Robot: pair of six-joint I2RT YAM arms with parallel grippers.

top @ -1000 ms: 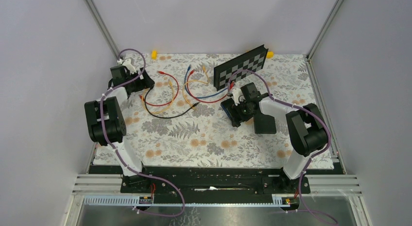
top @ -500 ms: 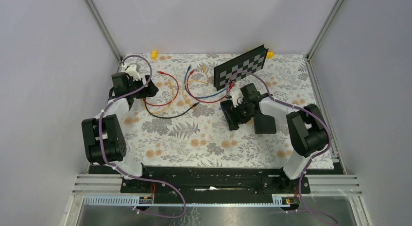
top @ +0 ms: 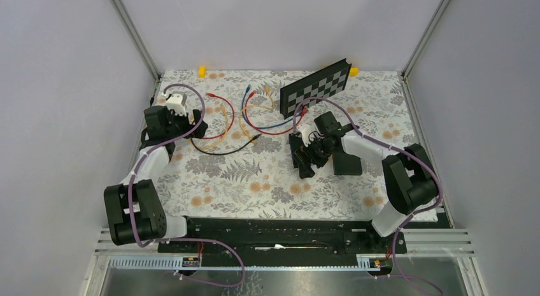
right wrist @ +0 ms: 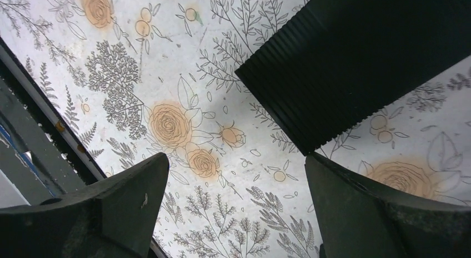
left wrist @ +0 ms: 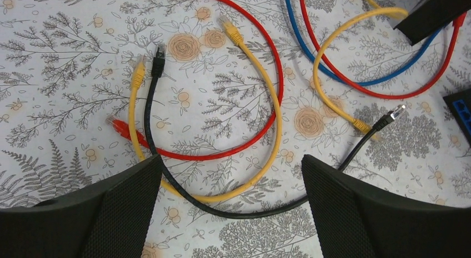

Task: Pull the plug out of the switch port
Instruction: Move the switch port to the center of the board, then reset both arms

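The switch [top: 295, 142] is a dark box with blue ports [left wrist: 461, 109]. My right gripper hides most of it in the top view. Its ribbed body shows at the upper right of the right wrist view [right wrist: 22, 152]. Loose red [left wrist: 266, 64], yellow [left wrist: 272, 130], blue [left wrist: 316, 58] and black [left wrist: 239, 208] patch cables lie left of it. I cannot tell which plug sits in a port. My left gripper [top: 189, 128] is open and empty above the black and yellow cables [left wrist: 231, 161]. My right gripper [top: 304, 161] is open and empty over bare cloth [right wrist: 236, 158].
A checkerboard panel [top: 316, 87] leans at the back. A black block [top: 348, 161] lies right of the right gripper. Two small yellow pieces [top: 202, 71] sit at the back edge. Walls close in both sides.
My left arm has drawn back toward its base while its gripper stays open over the cables. My right gripper has shifted a little left and nearer along the switch.
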